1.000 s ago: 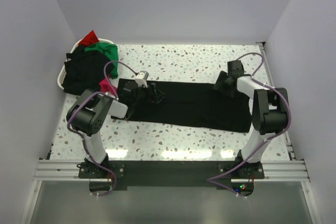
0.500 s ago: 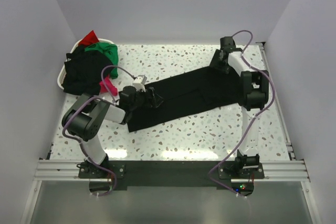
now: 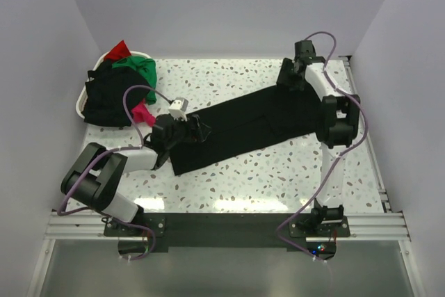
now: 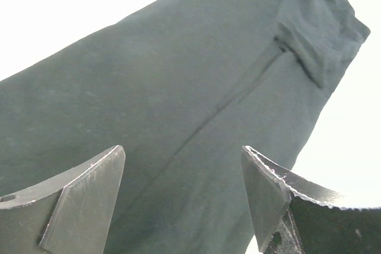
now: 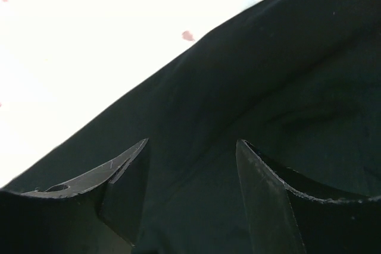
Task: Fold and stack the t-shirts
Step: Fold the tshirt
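A long black t-shirt (image 3: 257,126), folded into a band, lies slanted on the table from near left to far right. My left gripper (image 3: 201,130) is low over its left part. In the left wrist view the gripper (image 4: 182,153) is open, with the shirt (image 4: 178,75) and a folded sleeve (image 4: 315,28) beneath. My right gripper (image 3: 286,80) is at the shirt's far right end. In the right wrist view it (image 5: 191,144) is open just above the black cloth (image 5: 268,87). More shirts sit at the back left: black (image 3: 108,95), green (image 3: 139,67), red (image 3: 119,50) and pink (image 3: 142,113).
A white basket (image 3: 78,106) at the far left holds the heap of shirts, which spills over its rim. White walls close in the speckled table (image 3: 236,179) on three sides. A metal rail with the arm bases runs along the near edge.
The shirt's right end swung toward the back of the table with my right gripper, so the band went from straight across to slanted. My left gripper stayed at the left end.
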Robot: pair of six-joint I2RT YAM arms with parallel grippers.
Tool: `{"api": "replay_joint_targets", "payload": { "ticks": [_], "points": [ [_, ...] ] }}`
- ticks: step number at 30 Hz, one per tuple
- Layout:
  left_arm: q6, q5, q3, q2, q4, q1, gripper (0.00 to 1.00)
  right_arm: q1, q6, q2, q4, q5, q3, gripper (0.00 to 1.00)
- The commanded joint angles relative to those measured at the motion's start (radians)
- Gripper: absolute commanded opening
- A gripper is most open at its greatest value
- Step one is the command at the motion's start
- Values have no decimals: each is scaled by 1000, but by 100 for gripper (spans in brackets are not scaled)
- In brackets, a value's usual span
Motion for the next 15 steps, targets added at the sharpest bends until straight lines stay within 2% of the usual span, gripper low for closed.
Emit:
{"api": "replay_joint_targets", "payload": {
  "ticks": [1,8,15],
  "points": [
    [63,-90,-17,-21,-53,-6,84,6,-35,-209,23,-114,-62,63],
    [85,-211,-61,-35,-52,-6,86,44,-22,-451,97,-133,-412,63],
    [68,-211,-110,1,16,-6,86,65,-12,-547,140,-59,-619,63]
  ]
}}
